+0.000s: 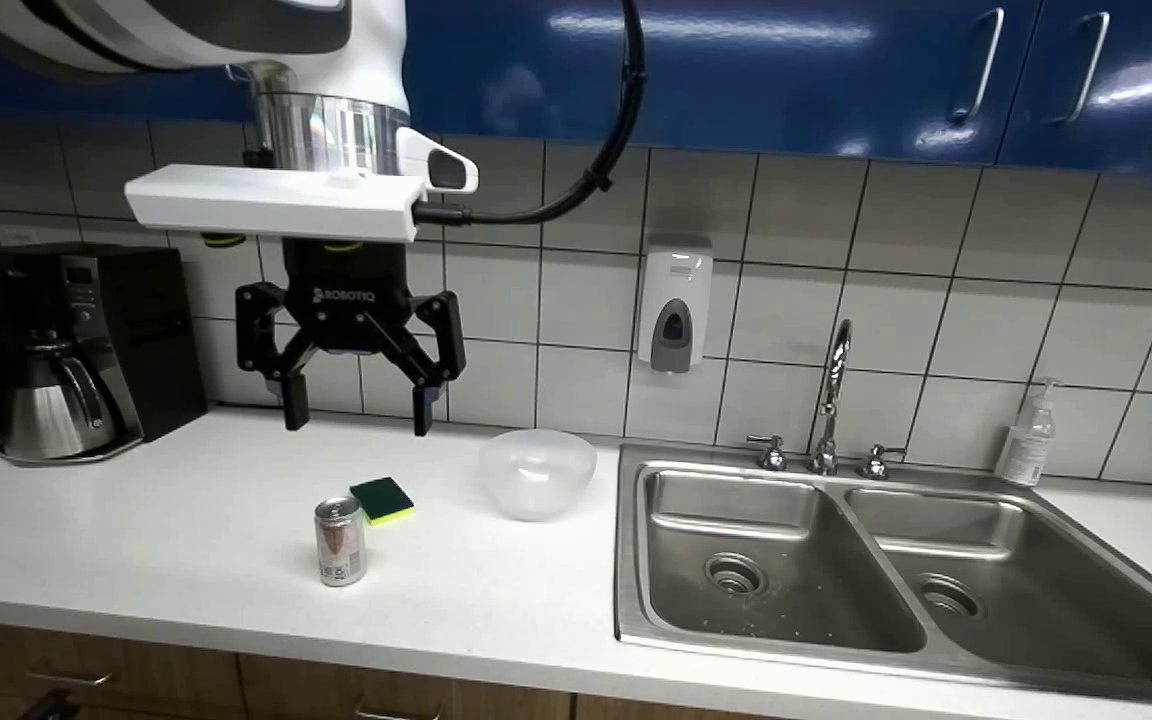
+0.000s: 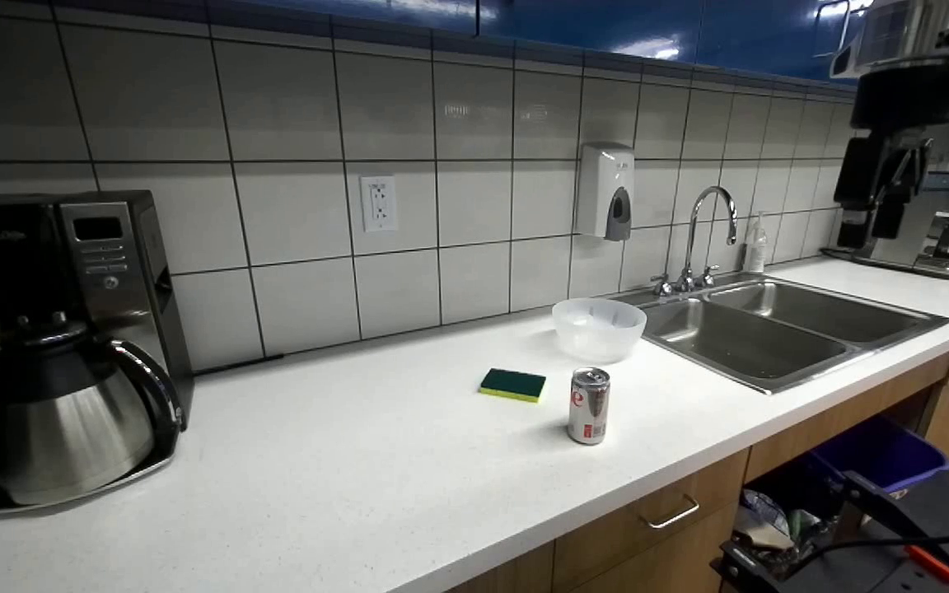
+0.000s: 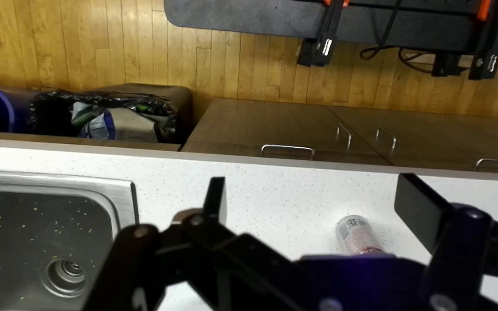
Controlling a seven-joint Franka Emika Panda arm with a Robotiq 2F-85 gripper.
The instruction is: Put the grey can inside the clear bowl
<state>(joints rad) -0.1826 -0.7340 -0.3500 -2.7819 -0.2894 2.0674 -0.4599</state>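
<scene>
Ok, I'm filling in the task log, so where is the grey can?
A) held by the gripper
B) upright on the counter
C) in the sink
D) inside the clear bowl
B, since both exterior views show the grey can standing on the counter, outside the clear bowl.

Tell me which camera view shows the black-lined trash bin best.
The wrist view: it looks down on the black-lined trash bin, showing most of its open mouth. In an exterior view only part of its contents shows, at lower right; nowhere else is it visible.
</scene>
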